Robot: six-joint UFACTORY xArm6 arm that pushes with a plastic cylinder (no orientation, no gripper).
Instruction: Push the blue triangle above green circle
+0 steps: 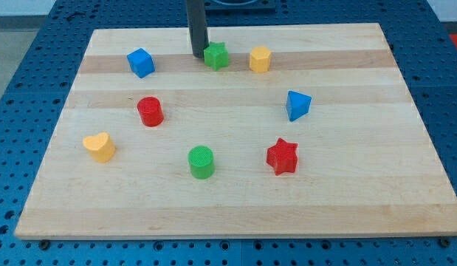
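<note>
Nearest, at lower centre, sits the green circle (201,162). The blue triangle (297,105) lies farther back at centre right, well apart. My tip (197,55), which has no jaws, touches the green star (216,56) at upper centre.

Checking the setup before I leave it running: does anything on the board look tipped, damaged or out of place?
Nothing stands out. All eight blocks rest flat and apart on the wooden board. My tip sits just left of the green star, far from the blue triangle and green circle.
</note>
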